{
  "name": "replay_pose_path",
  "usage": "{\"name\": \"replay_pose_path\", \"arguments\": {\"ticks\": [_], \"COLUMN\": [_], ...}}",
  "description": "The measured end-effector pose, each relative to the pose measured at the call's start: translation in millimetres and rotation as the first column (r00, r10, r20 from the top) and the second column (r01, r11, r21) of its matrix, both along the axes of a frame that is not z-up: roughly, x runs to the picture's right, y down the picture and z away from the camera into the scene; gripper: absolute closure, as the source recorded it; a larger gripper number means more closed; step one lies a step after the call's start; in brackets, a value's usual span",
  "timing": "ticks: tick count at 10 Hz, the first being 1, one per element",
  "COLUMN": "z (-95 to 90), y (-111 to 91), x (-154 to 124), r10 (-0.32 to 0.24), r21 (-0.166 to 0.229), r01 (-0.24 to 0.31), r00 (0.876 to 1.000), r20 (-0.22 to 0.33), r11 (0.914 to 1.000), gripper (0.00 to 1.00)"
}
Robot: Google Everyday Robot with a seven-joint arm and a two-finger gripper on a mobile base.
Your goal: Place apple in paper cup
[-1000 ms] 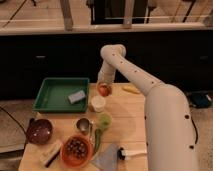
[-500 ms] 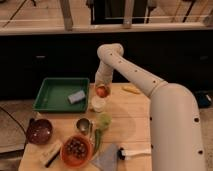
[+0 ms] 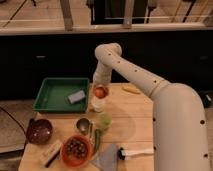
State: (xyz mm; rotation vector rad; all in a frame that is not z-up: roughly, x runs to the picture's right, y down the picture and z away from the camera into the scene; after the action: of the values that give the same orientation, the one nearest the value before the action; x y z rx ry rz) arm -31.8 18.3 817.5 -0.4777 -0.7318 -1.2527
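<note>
Gripper (image 3: 100,86) being held well above middle of worktop, nearer far edge, at end of white arm (image 3: 135,75) being reached in from right side. Apple (image 3: 100,92) being seen directly beneath gripper, right at mouth of paper cup (image 3: 98,105). Whether apple is being gripped or is resting on cup rim cannot be told (contact not visible). Green tray (image 3: 60,95) being seen just left of paper cup, toward far left corner. Yellow fruit (image 3: 131,89) lying to right, near far edge.
</note>
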Motion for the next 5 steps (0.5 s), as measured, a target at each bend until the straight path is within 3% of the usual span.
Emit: {"name": "replay_pose_path", "arguments": {"ticks": [2, 5], "z": [-1.7, -3.2], "y": [0.6, 1.8], "x": [-1.4, -2.5], "r10": [-0.006, -0.015], "r21": [0.003, 0.006], "r01": [0.006, 0.015], "r00": [1.000, 1.000], "r20": [0.003, 0.010], "r11": [1.0000, 0.9999], "gripper": [0.20, 0.20]}}
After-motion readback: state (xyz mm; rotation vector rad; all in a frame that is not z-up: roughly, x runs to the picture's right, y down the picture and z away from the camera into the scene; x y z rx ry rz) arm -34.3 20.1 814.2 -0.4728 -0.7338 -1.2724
